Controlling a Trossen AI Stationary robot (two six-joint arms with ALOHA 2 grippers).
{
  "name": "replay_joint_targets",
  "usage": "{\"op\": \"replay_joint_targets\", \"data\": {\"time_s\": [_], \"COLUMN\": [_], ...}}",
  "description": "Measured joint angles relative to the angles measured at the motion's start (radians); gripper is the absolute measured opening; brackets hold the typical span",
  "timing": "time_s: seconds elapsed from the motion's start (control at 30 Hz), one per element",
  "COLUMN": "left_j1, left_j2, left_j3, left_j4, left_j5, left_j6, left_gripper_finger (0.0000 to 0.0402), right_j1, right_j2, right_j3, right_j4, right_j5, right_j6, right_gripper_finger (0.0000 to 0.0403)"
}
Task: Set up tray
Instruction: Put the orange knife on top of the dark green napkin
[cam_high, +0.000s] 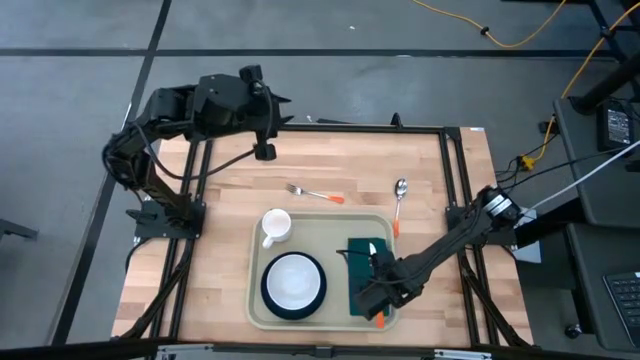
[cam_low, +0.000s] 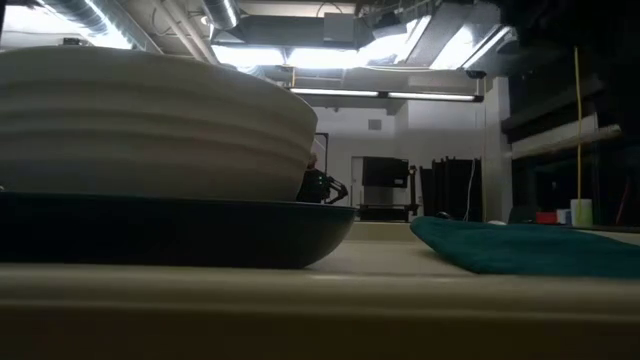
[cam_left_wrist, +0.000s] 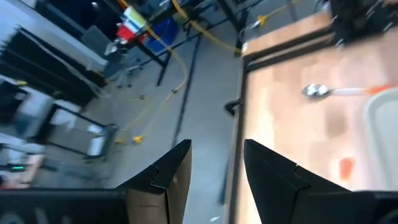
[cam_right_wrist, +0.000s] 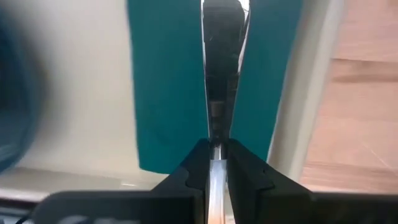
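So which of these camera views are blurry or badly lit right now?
Low view: the plate and bowl sit dark and close against bright ceiling lights, which glare. Left wrist view: motion-smeared, the spoon soft. Right wrist view: the plate's edge is a blur, though the napkin and the right gripper, shut on a utensil, read clearly. High view: evenly lit, sharp.
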Motion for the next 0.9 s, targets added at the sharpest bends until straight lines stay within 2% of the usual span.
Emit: {"op": "replay_joint_targets", "data": {"time_s": [0.1, 0.5, 0.9], "left_j1": [0.008, 0.061, 0.060], "left_j2": [-0.013, -0.092, -0.102], "left_j3": [-0.001, -0.002, -0.002], "left_j4": [0.000, 0.016, 0.017], "left_j5": [-0.037, -0.010, 0.001], "left_j6": [0.057, 0.032, 0.025], "left_gripper_finger": [0.0143, 0.0143, 0.0143], "right_j1": [-0.016, -0.104, -0.104], "right_j2": [0.018, 0.105, 0.116], "right_j3": [0.000, -0.001, -0.001], "right_j4": [-0.019, -0.056, -0.115], "right_j5": [-0.042, -0.072, -0.138], "right_j6": [0.010, 0.009, 0.011], "right_gripper_finger": [0.0037, 0.0037, 0.0037]}}
